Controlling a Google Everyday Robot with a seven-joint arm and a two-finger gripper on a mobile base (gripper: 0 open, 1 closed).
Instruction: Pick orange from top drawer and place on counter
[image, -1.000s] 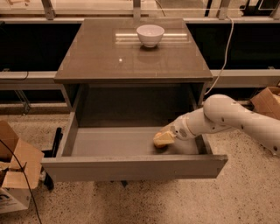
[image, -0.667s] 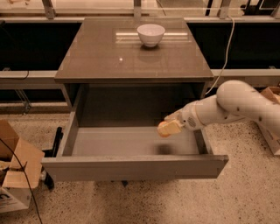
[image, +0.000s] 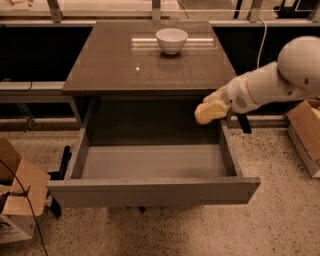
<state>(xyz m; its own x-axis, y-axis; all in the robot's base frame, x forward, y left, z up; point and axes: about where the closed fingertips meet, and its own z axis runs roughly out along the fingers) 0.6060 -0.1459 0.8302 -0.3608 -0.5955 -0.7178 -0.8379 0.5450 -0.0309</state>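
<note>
While the gripper (image: 212, 108) seems clamped on the orange (image: 206, 114), with the top drawer (image: 150, 161) open below it, it should rise above the desk (image: 115, 65) edge just behind, then set down short of the bowl (image: 171, 40).

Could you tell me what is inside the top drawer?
Only the drawer's bare floor shows; its front panel hides the nearest strip. The gripper hangs above the right rear corner.

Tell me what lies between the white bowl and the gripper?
Only bare counter, seen in the camera view; the gripper, holding the orange, hangs over the top drawer's right side.
</note>
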